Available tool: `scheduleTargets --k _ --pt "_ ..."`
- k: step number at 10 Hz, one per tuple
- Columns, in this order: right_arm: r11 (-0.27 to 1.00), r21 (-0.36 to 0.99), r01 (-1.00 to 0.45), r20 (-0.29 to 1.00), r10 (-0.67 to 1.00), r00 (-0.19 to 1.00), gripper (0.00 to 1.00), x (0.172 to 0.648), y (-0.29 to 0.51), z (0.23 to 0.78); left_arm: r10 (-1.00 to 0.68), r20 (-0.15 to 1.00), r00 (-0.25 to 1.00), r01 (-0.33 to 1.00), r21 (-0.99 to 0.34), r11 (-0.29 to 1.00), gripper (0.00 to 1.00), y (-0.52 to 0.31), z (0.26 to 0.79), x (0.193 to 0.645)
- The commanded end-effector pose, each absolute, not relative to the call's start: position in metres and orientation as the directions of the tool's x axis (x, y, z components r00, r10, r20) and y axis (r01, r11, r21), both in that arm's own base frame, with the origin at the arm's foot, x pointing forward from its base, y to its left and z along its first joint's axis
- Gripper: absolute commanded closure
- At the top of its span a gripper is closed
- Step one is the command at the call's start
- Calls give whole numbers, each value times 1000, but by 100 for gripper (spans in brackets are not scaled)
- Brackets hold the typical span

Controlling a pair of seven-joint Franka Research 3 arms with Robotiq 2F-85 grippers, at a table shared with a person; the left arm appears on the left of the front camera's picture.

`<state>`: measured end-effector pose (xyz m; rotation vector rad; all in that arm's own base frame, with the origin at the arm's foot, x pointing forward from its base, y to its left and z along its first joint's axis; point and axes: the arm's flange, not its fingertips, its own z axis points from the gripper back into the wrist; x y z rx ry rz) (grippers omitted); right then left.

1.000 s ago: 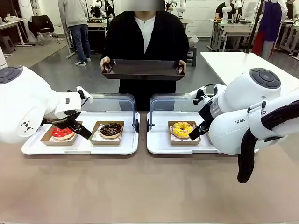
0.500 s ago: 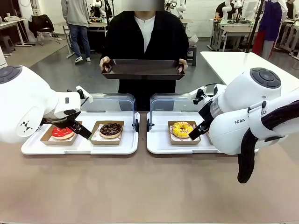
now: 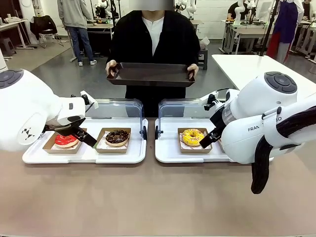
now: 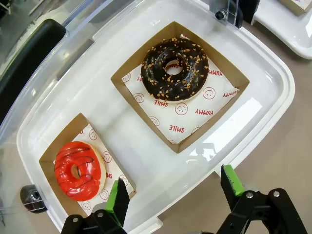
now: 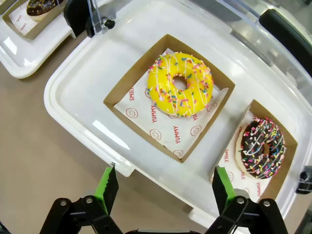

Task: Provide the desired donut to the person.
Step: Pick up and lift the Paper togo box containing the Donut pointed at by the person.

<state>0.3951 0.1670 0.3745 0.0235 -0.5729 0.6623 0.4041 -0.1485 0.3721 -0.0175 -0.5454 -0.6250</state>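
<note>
Hardly anything has moved since a second ago: both arms keep their poses and every donut lies where it did. Only the dark brown rectangular tray [image 3: 150, 74] held by the person [image 3: 153, 44] in a black top over a white shirt has shifted very slightly.

The chocolate-iced ring donut with nut crumbs [image 3: 117, 137] sits in an open brown card box on the left white plastic tray [image 3: 84, 158].

- **Left of it**, in the same tray, lies the red-iced ring donut [image 3: 65, 140].
- **Right of it**, in the neighbouring white plastic tray [image 3: 168, 155], lies the yellow-iced sprinkled ring donut [image 3: 192, 137].
- **Farther right** is a chocolate donut with coloured sprinkles [image 5: 263, 146].
- **Beyond it**, the person stands at the far side.

The left gripper [image 4: 173, 187] hangs above and left of it, jaws spread wide and empty. The right gripper [image 5: 164, 181], well to its right, is likewise spread and empty.
</note>
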Motion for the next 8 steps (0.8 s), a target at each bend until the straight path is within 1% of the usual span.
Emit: scheduleTargets --k 1,2,3,4,5,6,7,8 --pt "794 -157 -587 510 575 640 0 395 167 374 -551 490 675 560 145 815 0 -149 372 404" --pt "794 -157 -587 510 574 640 0 395 167 374 -551 490 675 560 145 815 0 -148 372 404" --pt "769 -178 -614 520 603 605 0 388 155 403 -564 500 657 593 118 796 0 -138 403 395" --pt "736 -216 -642 508 646 570 0 371 145 432 -575 510 640 609 120 784 0 -124 435 380" --pt "730 -210 -651 508 650 565 0 352 132 463 -603 489 631 625 141 768 0 -111 465 366" --pt "725 -224 -651 512 656 555 0 329 115 501 -617 489 617 656 113 746 0 -94 500 353" --pt "688 -212 -694 493 689 532 0 306 102 531 -623 479 618 673 88 735 0 -77 526 345" --pt "687 -209 -696 478 693 540 0 289 89 556 -624 484 613 685 68 725 0 -61 550 343"
